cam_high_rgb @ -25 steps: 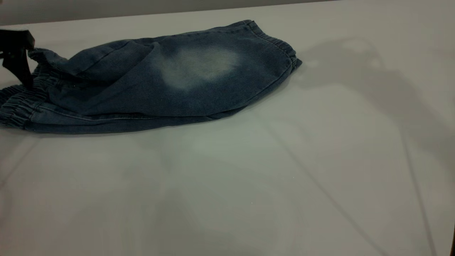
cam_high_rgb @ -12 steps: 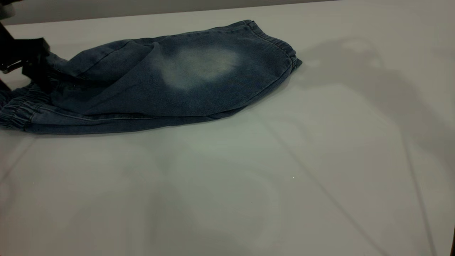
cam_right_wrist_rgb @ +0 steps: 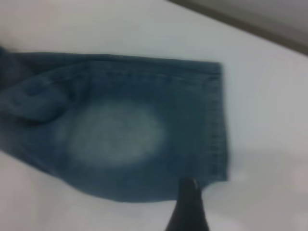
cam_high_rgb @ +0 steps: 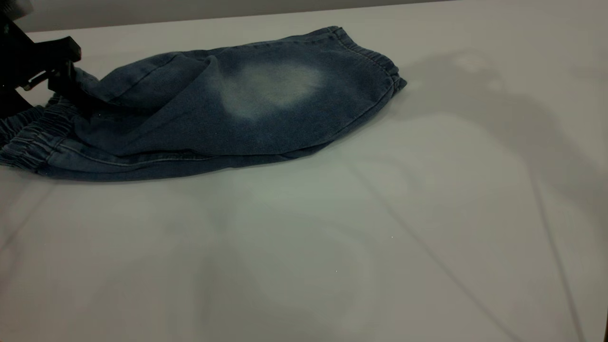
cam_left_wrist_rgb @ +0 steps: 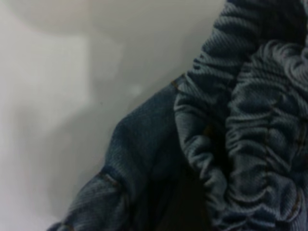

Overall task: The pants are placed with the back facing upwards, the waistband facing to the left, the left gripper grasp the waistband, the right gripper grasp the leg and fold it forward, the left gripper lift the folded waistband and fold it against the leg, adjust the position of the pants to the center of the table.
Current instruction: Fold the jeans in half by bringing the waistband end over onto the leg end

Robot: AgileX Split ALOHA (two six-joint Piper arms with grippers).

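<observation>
Folded pants (cam_high_rgb: 228,109) lying toward worktop's (cam_high_rgb: 332,237) far left corner. Left gripper (cam_high_rgb: 57,78) at waistband (cam_high_rgb: 28,142), fingers open. Right gripper (cam_right_wrist_rgb: 187,207) above leg (cam_right_wrist_rgb: 120,134) hem; finger state unclear.

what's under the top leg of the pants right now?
Under the leg with the pale faded oval, a strip of more denim shows along the near edge, resting on the table: the pants are folded. Anything else underneath is covered. The left gripper is at the waistband.
</observation>
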